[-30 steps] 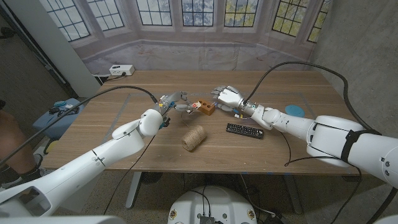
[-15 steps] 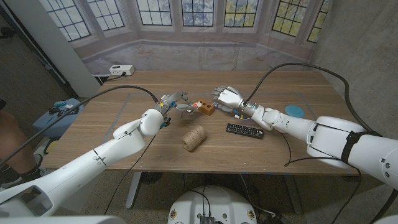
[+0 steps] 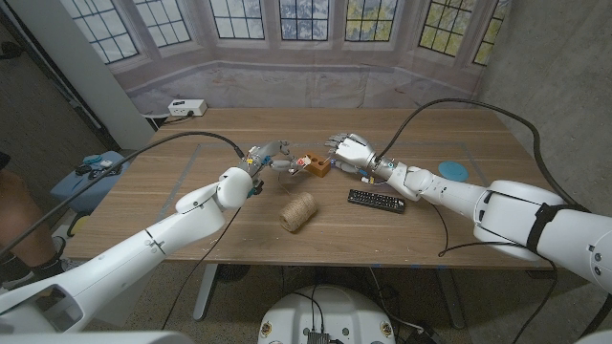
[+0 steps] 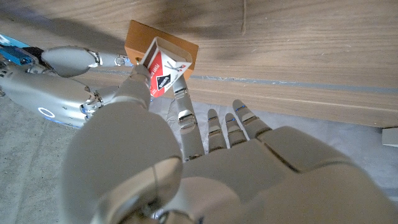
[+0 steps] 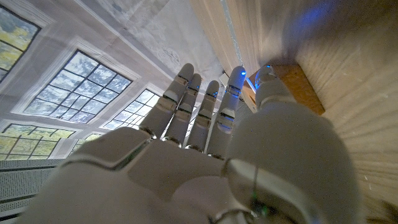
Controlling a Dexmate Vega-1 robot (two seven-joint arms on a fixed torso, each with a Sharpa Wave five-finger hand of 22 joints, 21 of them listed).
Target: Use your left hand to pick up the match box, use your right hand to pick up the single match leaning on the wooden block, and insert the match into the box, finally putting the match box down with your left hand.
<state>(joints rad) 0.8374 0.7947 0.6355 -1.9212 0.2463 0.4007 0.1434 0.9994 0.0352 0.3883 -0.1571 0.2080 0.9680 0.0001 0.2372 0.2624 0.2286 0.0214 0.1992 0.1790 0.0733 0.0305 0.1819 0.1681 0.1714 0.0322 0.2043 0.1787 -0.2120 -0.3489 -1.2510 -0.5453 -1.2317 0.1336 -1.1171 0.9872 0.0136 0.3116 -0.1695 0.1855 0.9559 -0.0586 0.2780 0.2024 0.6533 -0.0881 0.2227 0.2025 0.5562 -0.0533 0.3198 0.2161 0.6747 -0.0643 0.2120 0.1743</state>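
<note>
Left hand (image 4: 186,168) pinches the match box (image 4: 160,65) between thumb and a finger, other fingers extended, holding it just beside the wooden block (image 3: 317,165) near table (image 3: 459,225) centre. Right hand (image 3: 350,149) sits at the block's other side, fingers pointing past its far side; cannot tell whether it grips the match. Twine (image 3: 298,212) and remote (image 3: 376,201) lie nearer the robot.

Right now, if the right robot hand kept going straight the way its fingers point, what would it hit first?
Most likely the wooden block: the right robot hand's fingers point past its far side, but the thumb is already close to it. The match box in the left robot hand lies just beyond. Exact depth is hard to judge.
</note>
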